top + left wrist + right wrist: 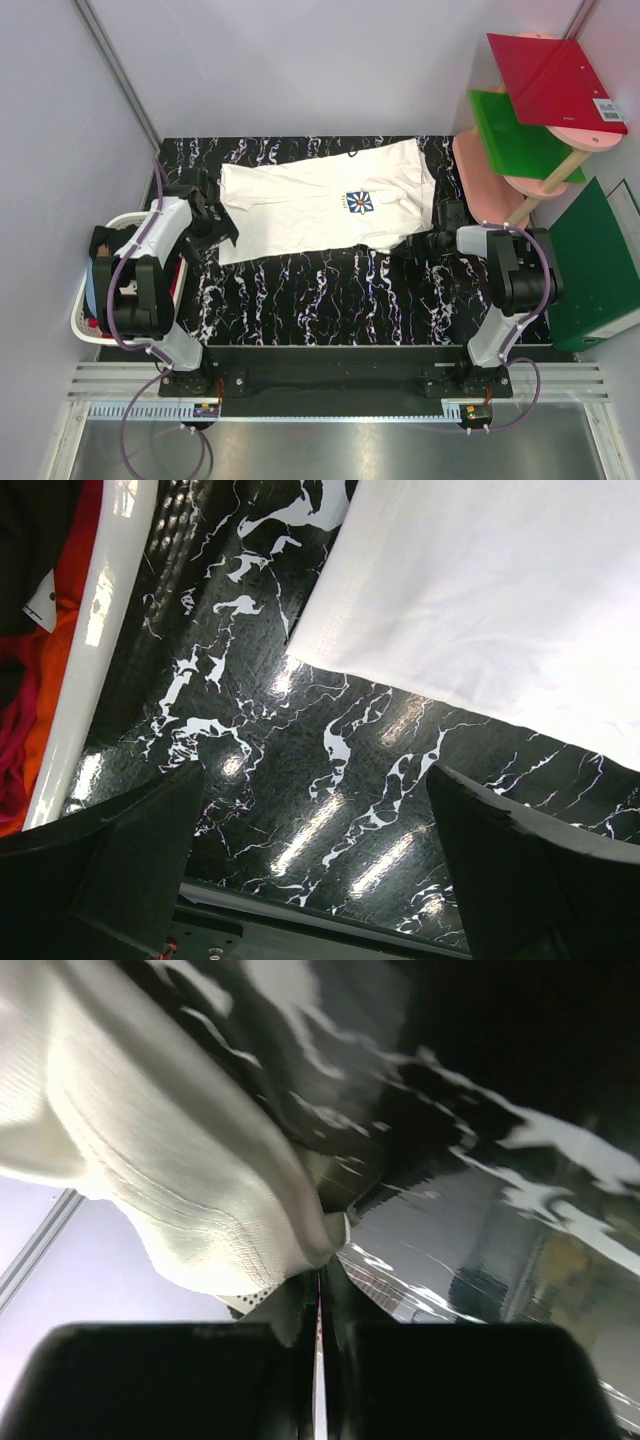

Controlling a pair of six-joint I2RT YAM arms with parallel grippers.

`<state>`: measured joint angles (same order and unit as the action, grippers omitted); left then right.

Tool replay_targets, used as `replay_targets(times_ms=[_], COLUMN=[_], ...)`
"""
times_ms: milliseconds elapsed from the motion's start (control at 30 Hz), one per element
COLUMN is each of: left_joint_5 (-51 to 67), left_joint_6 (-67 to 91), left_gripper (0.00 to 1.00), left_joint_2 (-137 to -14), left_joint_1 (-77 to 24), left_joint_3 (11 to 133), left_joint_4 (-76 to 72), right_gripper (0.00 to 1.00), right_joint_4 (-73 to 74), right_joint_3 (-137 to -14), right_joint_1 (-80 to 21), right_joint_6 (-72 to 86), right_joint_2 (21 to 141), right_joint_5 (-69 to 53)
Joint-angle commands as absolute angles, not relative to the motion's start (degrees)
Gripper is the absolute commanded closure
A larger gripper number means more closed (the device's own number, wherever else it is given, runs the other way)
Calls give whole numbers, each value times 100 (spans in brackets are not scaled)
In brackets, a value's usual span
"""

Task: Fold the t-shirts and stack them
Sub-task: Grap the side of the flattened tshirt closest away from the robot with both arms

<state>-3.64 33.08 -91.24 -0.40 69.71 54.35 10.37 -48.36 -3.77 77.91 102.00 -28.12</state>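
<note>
On the marbled table [330,290] the white t-shirt [300,205] stretches left-right, hem leftward.

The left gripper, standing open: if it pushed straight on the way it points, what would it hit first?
Probably the bare black, white-veined tabletop, just short of the cream-white cloth t-shirt. The left gripper has open fingers framing only table, though depth is unclear.

Pale grey walls [300,60] around a glossy black marble-patterned table [330,290].
</note>
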Motion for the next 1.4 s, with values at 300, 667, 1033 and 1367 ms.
replay_targets(times_ms=[300, 667, 1033, 1367], left_joint_5=[-712, -440, -264, -272], left_joint_6=[3384, 3366, 3296, 3182], left_gripper=[5, 23, 100, 100], left_joint_2=[-10168, -10801, -11522, -10891], left_joint_1=[-18, -18, -26, -18], left_joint_3=[7795, 7550, 7558, 7576], left_joint_4=[5449, 5616, 5493, 5633], right_gripper=[100, 100, 100, 100], right_joint_4=[1555, 2109, 2224, 2680], right_joint_3=[-4939, -4588, -4816, -5194], right_joint_1=[-387, -290, -185, -114], right_joint_6=[7726, 7620, 7559, 7181], right_joint_2=[9818, 8966, 8877, 8798], right_joint_5=[-3419, -3595, -3727, -3735])
